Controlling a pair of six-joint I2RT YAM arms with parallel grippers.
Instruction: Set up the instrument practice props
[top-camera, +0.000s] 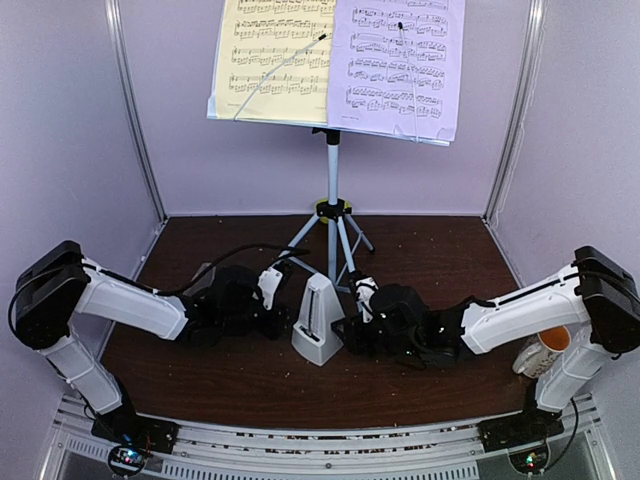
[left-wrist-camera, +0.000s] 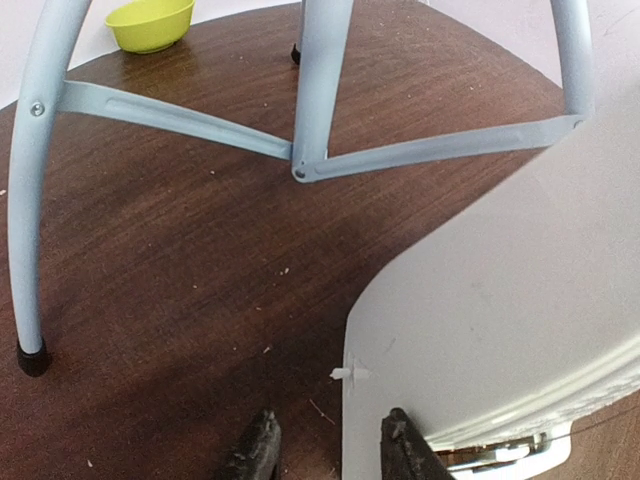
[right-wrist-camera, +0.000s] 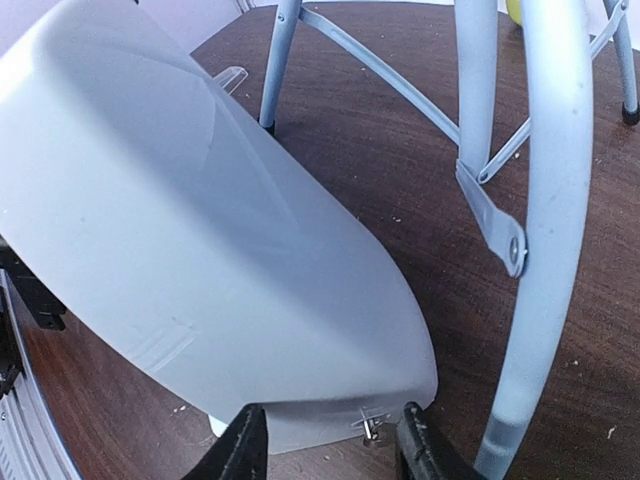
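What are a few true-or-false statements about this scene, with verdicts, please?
1. The yellow sheet sits left of the lilac sheet on the music stand. True.
2. The metronome lies on its side. False: it stands upright.
3. A green bowl rests on the table. True.
4. The metronome stands beyond the tripod. False: it stands nearer the arms, between the left pincer and right pincer.

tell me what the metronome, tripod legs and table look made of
Metronome: likely matte white plastic, smooth moulded curves.
Tripod legs: probably painted grey metal tube, riveted braces, dark capped feet.
Table: dark wood or wood-look laminate, visible grain.
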